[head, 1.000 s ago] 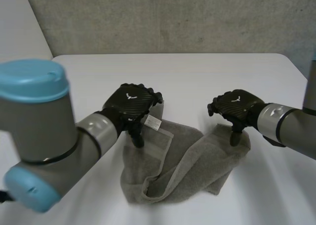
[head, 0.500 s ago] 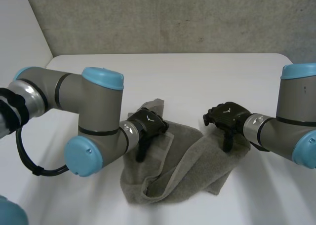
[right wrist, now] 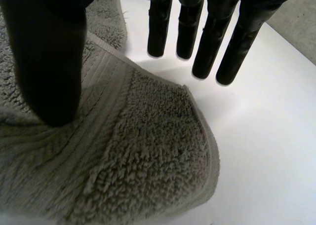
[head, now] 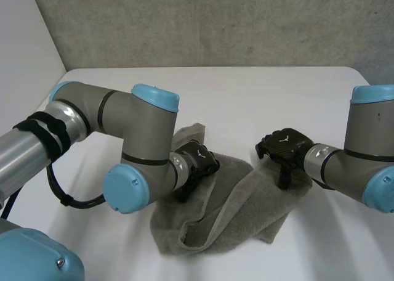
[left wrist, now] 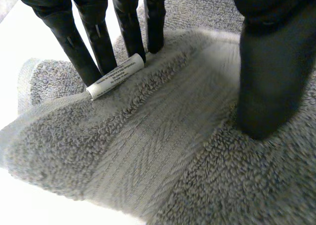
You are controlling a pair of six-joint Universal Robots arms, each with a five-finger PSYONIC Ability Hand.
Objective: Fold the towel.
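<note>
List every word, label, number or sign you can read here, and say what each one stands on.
Care label on the towel, at the tips of the left hand: lines of small print, too small to read.
Back of the left hand and of the right hand, head view: a small white emblem, no letters.
No other text.

The towel (left wrist: 163,151) is looped grey terry cloth; the table (head: 246,90) is smooth matt white.

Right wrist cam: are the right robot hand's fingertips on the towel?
No, the right robot hand has its fingertips at the bare table just past a corner of the towel; its thumb is on the cloth.
</note>
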